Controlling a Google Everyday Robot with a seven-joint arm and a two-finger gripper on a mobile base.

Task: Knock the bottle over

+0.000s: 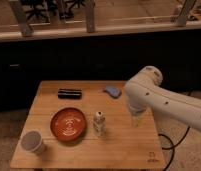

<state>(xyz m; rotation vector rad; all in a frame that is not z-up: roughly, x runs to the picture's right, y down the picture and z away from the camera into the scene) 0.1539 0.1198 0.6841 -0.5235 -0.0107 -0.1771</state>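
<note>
The small slim white bottle (99, 122) with a rounded cap and brownish markings stands upright on the wooden table (119, 150), just right of the red plate (68, 123). My white arm reaches in from the right. The gripper (137, 120) hangs below the arm's bulky wrist, over the table's right part, to the right of the bottle and apart from it.
A grey-white cup (33, 141) stands at the table's front left corner. A black flat object (69, 93) lies at the back left. A small blue object (113, 90) lies at the back middle. A dark counter and glass rail run behind the table.
</note>
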